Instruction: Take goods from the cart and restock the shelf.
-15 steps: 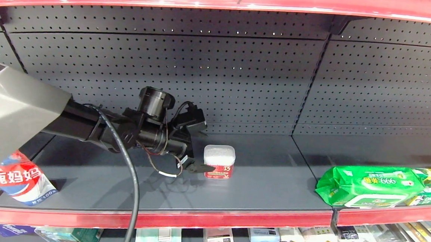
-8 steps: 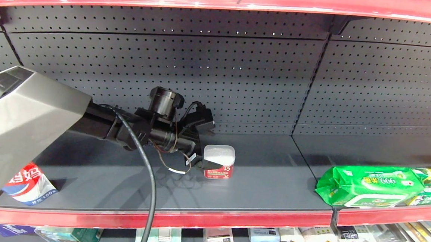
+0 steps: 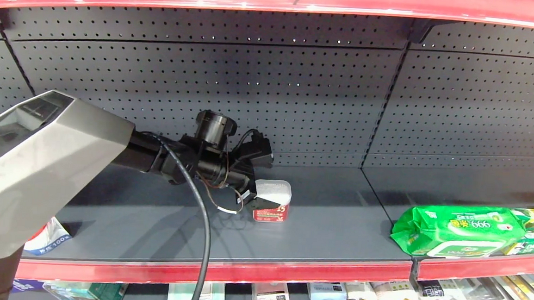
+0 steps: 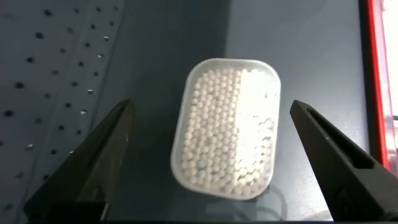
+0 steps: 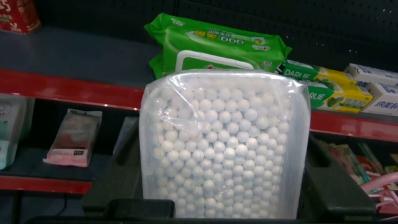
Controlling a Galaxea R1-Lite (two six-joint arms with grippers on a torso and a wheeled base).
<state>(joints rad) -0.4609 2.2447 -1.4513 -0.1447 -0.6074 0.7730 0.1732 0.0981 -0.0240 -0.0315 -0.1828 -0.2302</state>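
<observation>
Left claw (image 4: 211, 104) spread around the standing bead tub (image 4: 227, 127), right claw (image 5: 225, 142) pinching a second tub (image 5: 224, 168); any sideways nudge could topple the first.

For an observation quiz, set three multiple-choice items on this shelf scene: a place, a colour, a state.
1. Where does the bead box by the left gripper stand? A cart B shelf C floor
2. What colour is the wipes pack? A blue B yellow C green
3. How is the left gripper? A open B shut on box C shut, empty
Key: 1 B, it sits on the grey board; 2 C, green wrapper; 3 A, fingers apart, either side of the box.
</observation>
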